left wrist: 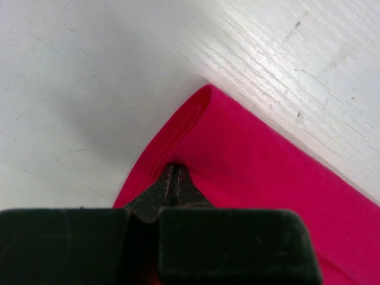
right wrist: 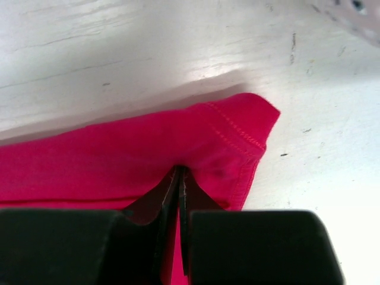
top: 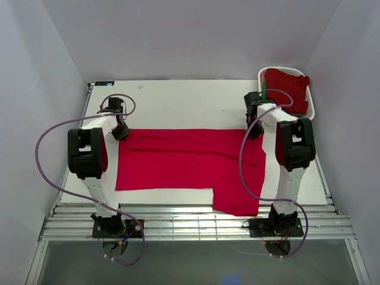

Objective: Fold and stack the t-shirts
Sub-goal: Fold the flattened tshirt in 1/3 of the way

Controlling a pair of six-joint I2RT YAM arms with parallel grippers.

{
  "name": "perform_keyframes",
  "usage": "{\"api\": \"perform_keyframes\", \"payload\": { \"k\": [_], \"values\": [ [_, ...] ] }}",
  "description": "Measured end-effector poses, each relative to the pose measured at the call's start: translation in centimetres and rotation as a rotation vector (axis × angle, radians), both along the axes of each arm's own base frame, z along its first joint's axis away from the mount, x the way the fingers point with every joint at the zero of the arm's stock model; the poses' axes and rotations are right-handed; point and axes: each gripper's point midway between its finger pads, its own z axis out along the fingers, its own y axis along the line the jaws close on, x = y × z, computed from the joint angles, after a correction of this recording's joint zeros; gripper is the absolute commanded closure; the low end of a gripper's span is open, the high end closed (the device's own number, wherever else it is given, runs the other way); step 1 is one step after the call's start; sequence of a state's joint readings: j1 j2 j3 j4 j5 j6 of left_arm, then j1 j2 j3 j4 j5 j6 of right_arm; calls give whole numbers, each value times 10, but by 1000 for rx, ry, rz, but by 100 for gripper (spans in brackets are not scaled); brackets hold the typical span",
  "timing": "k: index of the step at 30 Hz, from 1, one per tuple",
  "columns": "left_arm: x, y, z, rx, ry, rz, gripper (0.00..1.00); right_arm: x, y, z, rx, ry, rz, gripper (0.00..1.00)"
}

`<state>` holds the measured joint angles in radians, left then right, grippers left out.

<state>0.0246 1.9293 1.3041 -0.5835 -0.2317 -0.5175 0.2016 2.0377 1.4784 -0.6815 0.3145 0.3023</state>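
A crimson t-shirt lies spread across the table, one part hanging over the front edge at the right. My left gripper is shut on its far left corner; the jaws pinch the cloth. My right gripper is shut on its far right corner; the hemmed edge shows beside the fingertips. More dark red t-shirts, with a bit of green cloth at their left, are heaped in the basket at the back right.
A white slotted basket stands at the table's back right corner, close behind my right arm. The white table has grey walls on three sides. Purple cables loop beside both arms.
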Motion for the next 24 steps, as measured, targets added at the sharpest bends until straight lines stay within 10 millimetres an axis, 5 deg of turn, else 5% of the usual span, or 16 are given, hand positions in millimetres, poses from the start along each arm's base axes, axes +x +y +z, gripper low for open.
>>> {"api": "perform_keyframes", "payload": {
  "k": [7,13,24],
  "values": [
    [3,4,-1,-8,12,11,100,13,-2,-2,25,18,-8,92],
    [25,8,0,-1,11,-7,100,34,4,-1,41,17,8,92],
    [85,14,4,17,-54,-44,100,109,21,4,99,-94,46,88]
  ]
}}
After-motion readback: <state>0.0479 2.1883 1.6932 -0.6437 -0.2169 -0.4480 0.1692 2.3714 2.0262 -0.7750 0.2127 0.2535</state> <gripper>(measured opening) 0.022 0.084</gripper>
